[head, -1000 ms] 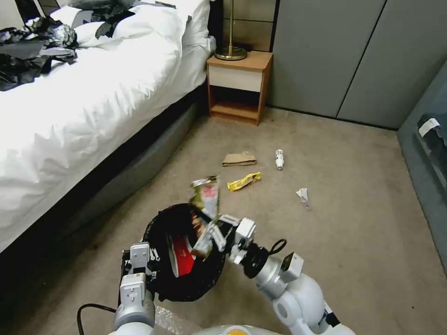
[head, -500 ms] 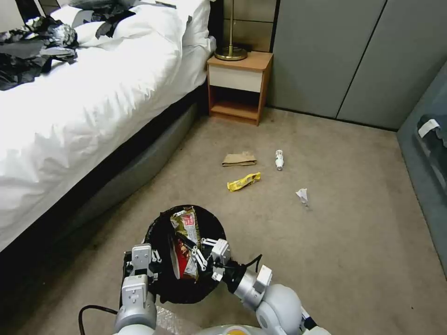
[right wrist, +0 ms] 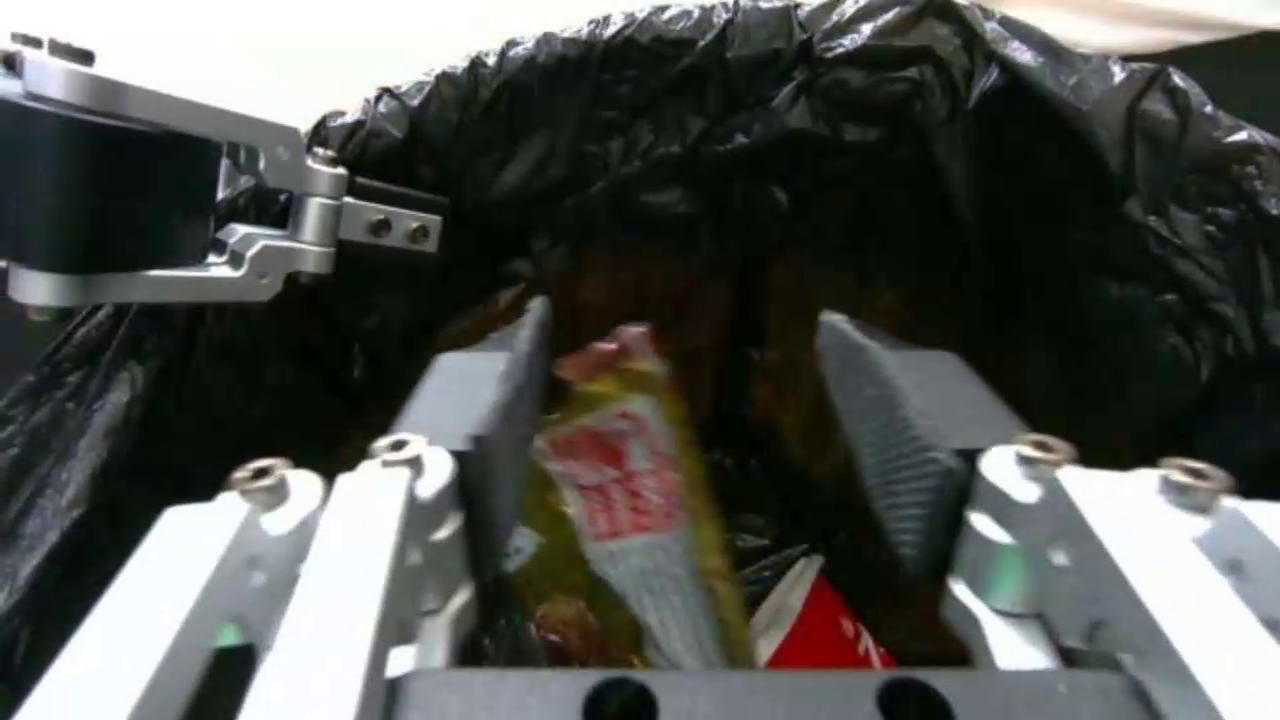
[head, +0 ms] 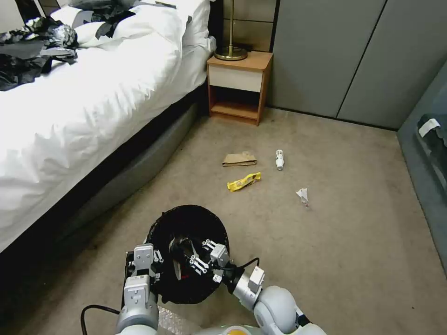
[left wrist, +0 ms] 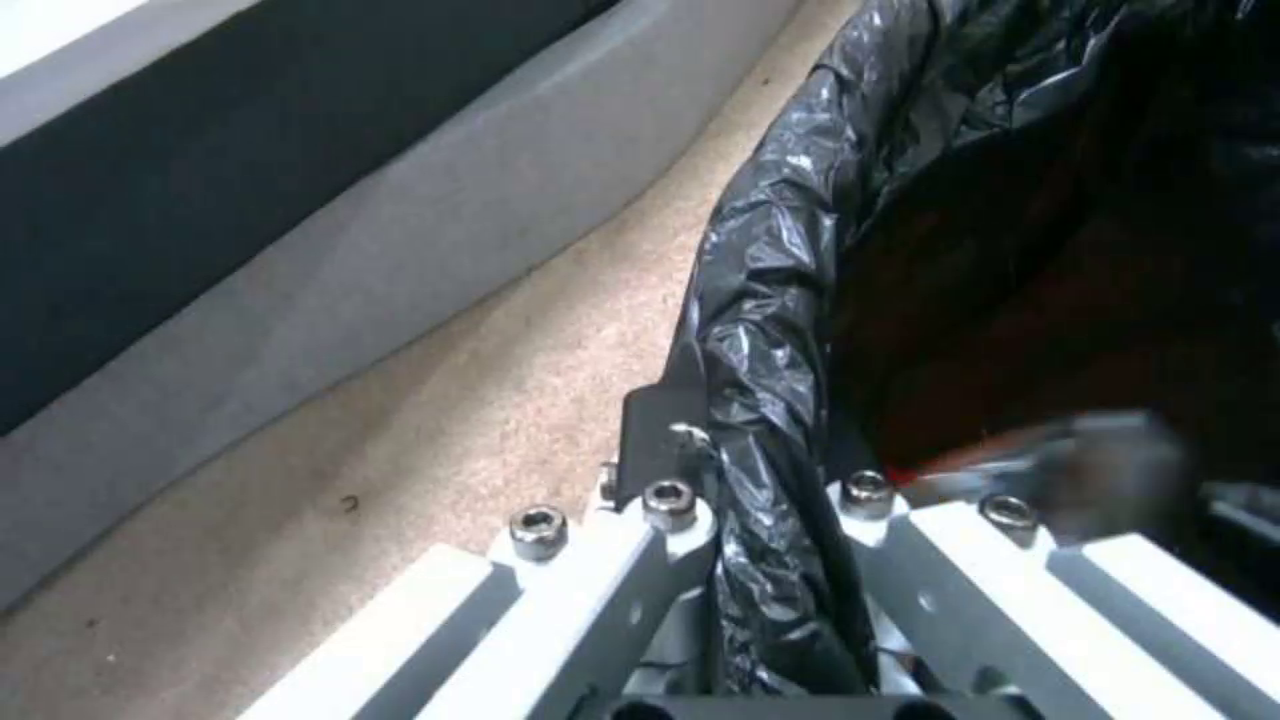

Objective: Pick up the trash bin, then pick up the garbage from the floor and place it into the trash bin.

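On the beige carpet beside the bed [head: 70, 116], low in the head view, the trash bin [head: 160, 228] is held off to the robot's front by the left gripper [head: 144, 263], whose fingers [left wrist: 667, 440] are clamped together on the bin's rim, one on each side of the crinkly black liner [left wrist: 760, 330]. The right gripper [head: 198, 258] reaches over the bin's mouth from the right, its fingers [right wrist: 887, 400] spread apart. In the right wrist view, a dark olive wrapper with a red-and-white label [right wrist: 620, 480] lies between those fingers, close against one of them and clear of the other, and a red carton [right wrist: 820, 630] shows just beside it, down inside the liner; whether the wrapper still touches the nearer finger I cannot tell. The left gripper's metal frame also appears in that view, at the liner's edge. Farther out on the floor, well apart from the bin, more garbage lies scattered: a brown paper bag [head: 239, 159], a small plastic bottle [head: 279, 159] just beside it, a yellow wrapper [head: 243, 181] nearer the robot, and a crumpled white tissue [head: 302, 195] off to the right. A wooden nightstand [head: 238, 86] with a brass lamp base [head: 230, 52] stands at the head of the bed, against grey wardrobe doors [head: 354, 60].
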Controlling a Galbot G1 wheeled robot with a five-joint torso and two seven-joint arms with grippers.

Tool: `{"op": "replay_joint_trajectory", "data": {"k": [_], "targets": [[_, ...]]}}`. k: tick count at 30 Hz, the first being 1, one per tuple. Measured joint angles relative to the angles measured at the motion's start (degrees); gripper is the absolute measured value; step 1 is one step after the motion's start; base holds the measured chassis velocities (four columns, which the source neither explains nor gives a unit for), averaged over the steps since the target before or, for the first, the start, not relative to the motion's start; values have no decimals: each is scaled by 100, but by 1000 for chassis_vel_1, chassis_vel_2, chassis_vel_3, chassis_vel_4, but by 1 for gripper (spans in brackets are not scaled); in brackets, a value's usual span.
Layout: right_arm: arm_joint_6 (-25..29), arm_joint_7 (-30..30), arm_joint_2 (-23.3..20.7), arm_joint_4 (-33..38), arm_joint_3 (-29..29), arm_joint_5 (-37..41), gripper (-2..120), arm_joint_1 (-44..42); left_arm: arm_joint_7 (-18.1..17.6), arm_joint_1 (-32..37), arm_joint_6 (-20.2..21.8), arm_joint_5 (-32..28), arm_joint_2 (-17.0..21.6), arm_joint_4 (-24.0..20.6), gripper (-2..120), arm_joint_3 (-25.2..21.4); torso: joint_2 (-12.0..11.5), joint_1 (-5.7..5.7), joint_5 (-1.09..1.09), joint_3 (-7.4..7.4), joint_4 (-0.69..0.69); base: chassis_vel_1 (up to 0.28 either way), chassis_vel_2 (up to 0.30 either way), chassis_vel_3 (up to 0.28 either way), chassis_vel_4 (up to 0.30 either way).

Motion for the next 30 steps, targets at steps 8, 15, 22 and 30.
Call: {"op": "replay_joint_trajectory", "data": {"k": [8, 15, 22, 30], "targets": [[14, -21, -37, 159, 17, -37, 88, -73, 2, -19, -5, 8, -20, -1, 1, -3, 0, 0, -2, 0, -2, 0, 0, 0, 0], [142, -23, -85, 614, 64, -186, 100, -220, 6, -43, -7, 12, -26, 36, 1, -34, 0, 0, -2, 0, -1, 0, 0, 0, 0], [335, 196, -41, 1499, 396, -380, 100, -466, 9, -89, -10, -12, -5, 116, 1, -103, 0, 0, 5, 0, -4, 0, 0, 0, 0], [758, 558, 102, 2397, 1411, -502, 100, -869, 27, -107, -143, -169, 65, 176, 1, -250, 0, 0, -1, 0, -3, 0, 0, 0, 0]]}}
